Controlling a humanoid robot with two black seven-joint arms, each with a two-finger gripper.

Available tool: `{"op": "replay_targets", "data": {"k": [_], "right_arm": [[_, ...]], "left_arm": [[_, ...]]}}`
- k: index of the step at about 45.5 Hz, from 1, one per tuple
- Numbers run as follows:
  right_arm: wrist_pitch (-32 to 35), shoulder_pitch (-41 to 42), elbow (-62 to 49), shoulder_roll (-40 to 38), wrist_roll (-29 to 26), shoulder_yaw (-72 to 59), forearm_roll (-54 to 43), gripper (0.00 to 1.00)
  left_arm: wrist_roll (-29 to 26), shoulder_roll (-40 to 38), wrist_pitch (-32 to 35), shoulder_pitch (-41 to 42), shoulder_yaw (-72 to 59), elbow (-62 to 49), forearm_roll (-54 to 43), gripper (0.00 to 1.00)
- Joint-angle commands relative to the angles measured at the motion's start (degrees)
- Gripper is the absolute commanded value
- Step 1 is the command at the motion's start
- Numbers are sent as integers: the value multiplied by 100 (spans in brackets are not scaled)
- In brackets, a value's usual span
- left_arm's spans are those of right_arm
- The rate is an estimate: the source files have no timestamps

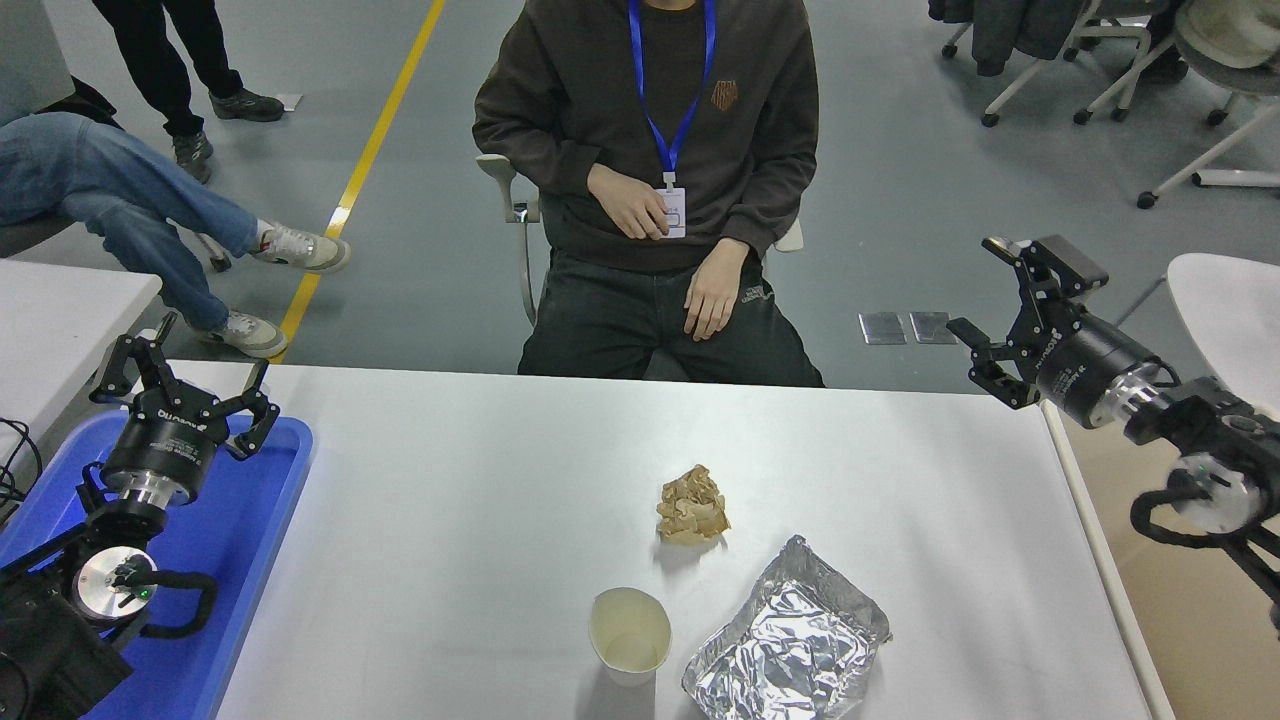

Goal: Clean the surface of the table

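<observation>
The table surface (pixel 450 500) is a wide white tabletop. On it lie a crumpled brown paper ball (pixel 692 505) near the middle, an empty paper cup (pixel 630 634) at the front, and a crumpled sheet of silver foil (pixel 788 635) to the cup's right. My right gripper (pixel 985 295) is open and empty, raised above the table's far right corner, well away from the three items. My left gripper (pixel 185 365) is open and empty, parked over the blue tray at the left.
A blue tray (pixel 235 540) lies at the table's left edge. A beige bin (pixel 1190 590) stands beyond the right edge. A person (pixel 660 180) sits at the far side, hands off the table. A smaller white table (pixel 60 310) stands far left.
</observation>
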Motion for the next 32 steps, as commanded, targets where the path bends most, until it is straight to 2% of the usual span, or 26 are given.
{"op": "replay_targets", "data": {"k": [1,6,13,19,25,32], "right_arm": [[307,8,1094,-538,-205,-64,-948,100],[412,78,1385,-617,-214,-100,-1238,100],[1229,245,1613,-688,-135,50,-1581,100],[1230,271,1632,-907,-117,287,-1757,100],[1327,236,1658,-802,-30,244,-1757,100],[1335,376,1684,-328,-293,-64,-1968,100]], "left_arm": [[-2,-7,0,0,2,-3,0,100],[-2,-7,0,0,2,6,0,100],[-2,2,0,0,2,-3,0,100],[-2,2,0,0,2,-3,0,100],[7,-7,0,-9,-7,-3,0,100],[7,-7,-9,-9,-7,-3,0,100]]}}
